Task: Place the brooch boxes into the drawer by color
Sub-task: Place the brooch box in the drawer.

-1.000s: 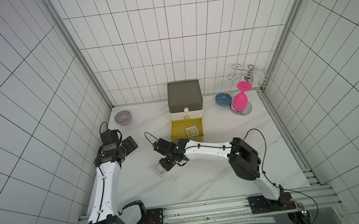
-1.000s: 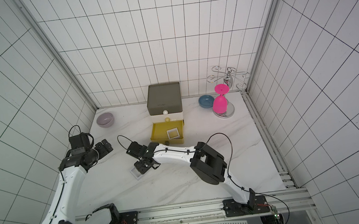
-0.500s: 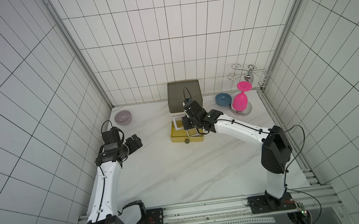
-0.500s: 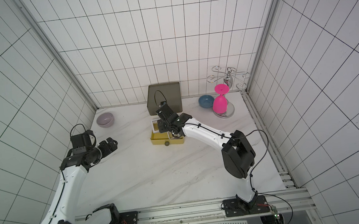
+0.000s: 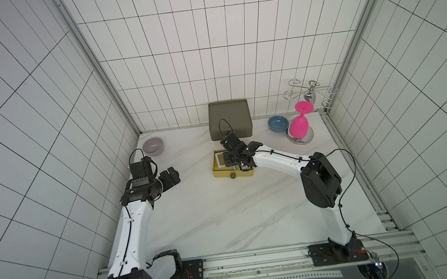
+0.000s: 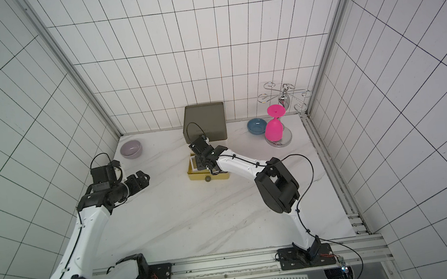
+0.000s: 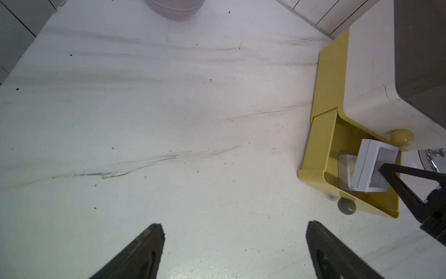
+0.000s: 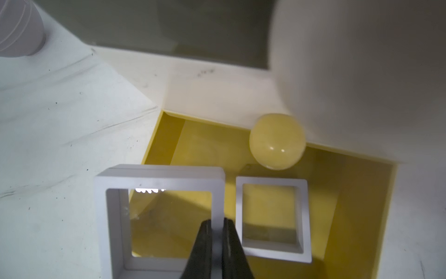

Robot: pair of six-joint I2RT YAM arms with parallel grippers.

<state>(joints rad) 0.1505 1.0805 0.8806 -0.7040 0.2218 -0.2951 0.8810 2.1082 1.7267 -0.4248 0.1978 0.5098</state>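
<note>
The right gripper (image 8: 217,221) is clamped on one frame rail of a pale white brooch box (image 8: 159,174), holding it tilted over the open yellow drawer (image 8: 166,135). A second white box (image 8: 271,181) lies flat inside the drawer, just beside the held one, so two boxes are visible in all. The left gripper (image 7: 234,224) hangs spread wide and empty over the bare desk (image 7: 169,120), well apart from the single three-tier chest (image 5: 229,119).

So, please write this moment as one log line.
right hand: shut on white box; over yellow drawer; other box: inside; left hand: open
</note>
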